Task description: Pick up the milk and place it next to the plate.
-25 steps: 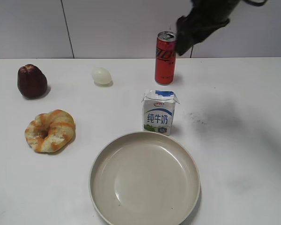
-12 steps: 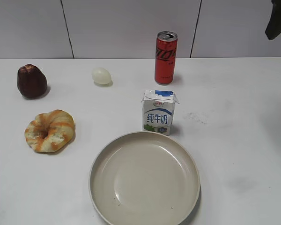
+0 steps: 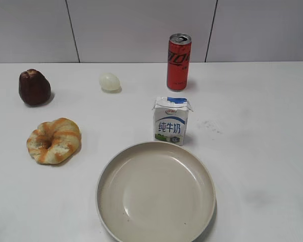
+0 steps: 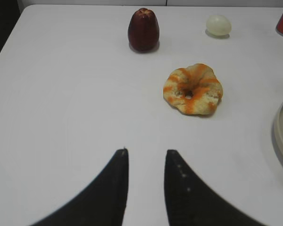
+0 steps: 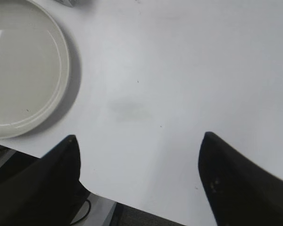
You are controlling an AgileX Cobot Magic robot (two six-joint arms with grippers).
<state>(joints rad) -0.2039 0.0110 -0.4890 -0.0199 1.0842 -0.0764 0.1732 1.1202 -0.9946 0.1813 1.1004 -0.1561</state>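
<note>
A: From the exterior view, where does the milk (image 3: 171,120) sit?
B: Upright, long axis vertical, touching or just behind the far rim of the plate (image 3: 105,177), with the red can (image 3: 179,61) farther back. No arm shows in this view, so the carton stands free, held by nothing.

A: And the left wrist view?
B: The left gripper (image 4: 145,158) hovers over bare table (image 4: 61,94), fingers parted by a narrow gap, holding nothing. Ahead lie the bread ring (image 4: 193,89), a dark red fruit (image 4: 143,29) and a pale egg (image 4: 218,25). Only the plate's edge shows at the right; the milk is out of frame, off to the right.

A: The right wrist view?
B: The right gripper (image 5: 139,160) is spread wide and empty, near the table's front edge. The plate (image 5: 61,56) lies up and left, and a grey corner at the top edge may be the carton, though I cannot be sure. I judge the right arm the better placed.
</note>
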